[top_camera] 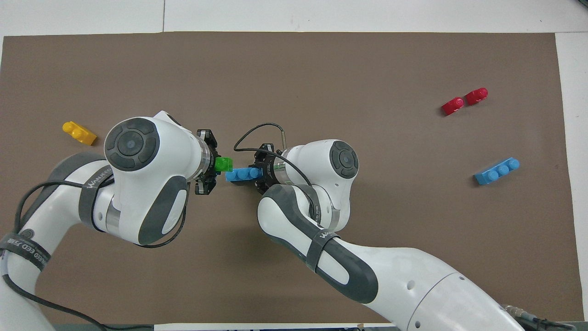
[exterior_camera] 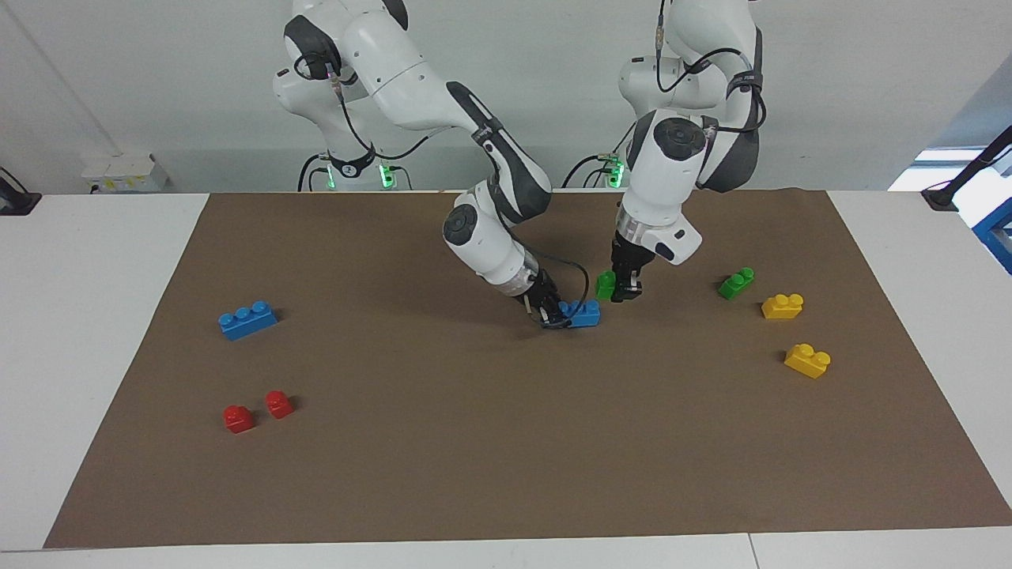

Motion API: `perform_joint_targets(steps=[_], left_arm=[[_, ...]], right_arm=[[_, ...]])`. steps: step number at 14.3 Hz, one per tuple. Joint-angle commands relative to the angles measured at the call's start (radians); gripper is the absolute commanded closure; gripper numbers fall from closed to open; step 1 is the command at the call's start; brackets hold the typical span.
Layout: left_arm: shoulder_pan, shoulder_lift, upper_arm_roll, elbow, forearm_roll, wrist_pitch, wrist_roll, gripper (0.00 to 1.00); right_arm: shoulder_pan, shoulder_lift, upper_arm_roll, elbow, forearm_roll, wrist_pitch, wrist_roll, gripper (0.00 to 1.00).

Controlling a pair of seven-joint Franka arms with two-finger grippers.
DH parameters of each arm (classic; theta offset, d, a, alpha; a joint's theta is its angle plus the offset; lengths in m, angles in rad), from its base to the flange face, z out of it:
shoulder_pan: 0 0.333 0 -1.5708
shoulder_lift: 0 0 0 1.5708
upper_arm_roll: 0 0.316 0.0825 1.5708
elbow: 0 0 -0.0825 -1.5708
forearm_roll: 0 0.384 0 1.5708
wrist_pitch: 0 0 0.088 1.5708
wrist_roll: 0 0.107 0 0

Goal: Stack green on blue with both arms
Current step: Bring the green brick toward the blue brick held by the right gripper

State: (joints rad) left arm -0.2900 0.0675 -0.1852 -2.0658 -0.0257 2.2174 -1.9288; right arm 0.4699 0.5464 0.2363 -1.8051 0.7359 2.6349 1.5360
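— Green two-stud brick [exterior_camera: 606, 284] first: it sits clamped in the left gripper [exterior_camera: 624, 293], up off the brown mat [exterior_camera: 474, 442], just beside the free end of the blue three-stud brick [exterior_camera: 583, 314] and a little higher than it.

— And the blue one?

— Clamped by one end in the right gripper [exterior_camera: 553, 318], low over the mat. Whether its underside touches the mat I cannot tell. Its long axis runs along the table from one arm's end toward the other, with the free end pointing at the left gripper.

— So which way does green have to go?

— Taking the blue brick as the marker: from overhead the green brick [top_camera: 223, 164] overlaps only the tip of the blue brick [top_camera: 243, 174], off toward the left arm's end and slightly farther from the robots than blue's stud row. I'd judge it needs a short slide along blue's length and a touch back toward the robots, then straight down.

— Both closed tight?

— Both shut on their bricks, yes. The right gripper [top_camera: 258, 172] covers one end of blue, so only the studs nearer the left gripper [top_camera: 212, 164] look free for seating. The left arm is plainly the one placed to do it.
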Motion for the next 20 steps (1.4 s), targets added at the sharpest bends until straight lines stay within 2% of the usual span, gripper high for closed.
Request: perform_joint_targets(steps=[1, 6, 9, 20], left_arm=[[-0.026, -0.018, 0.012, -0.042, 0.001, 0.057, -0.041, 1.0], [-0.044, -0.005, 0.012, -0.102, 0.001, 0.156, -0.039, 1.0], [-0.052, 0.005, 0.013, -0.102, 0.001, 0.165, -0.039, 1.0], [-0.069, 0.055, 0.015, -0.108, 0.007, 0.231, -0.041, 1.0]], right_arm=[[-0.004, -0.016, 0.001, -0.025, 0.028, 0.02, -0.036, 1.0], [-0.014, -0.016, 0.001, -0.034, 0.028, 0.027, -0.036, 1.0], [-0.016, -0.016, 0.001, -0.034, 0.069, 0.03, -0.03, 1.0], [-0.011, -0.016, 0.001, -0.039, 0.072, 0.051, -0.027, 1.0]])
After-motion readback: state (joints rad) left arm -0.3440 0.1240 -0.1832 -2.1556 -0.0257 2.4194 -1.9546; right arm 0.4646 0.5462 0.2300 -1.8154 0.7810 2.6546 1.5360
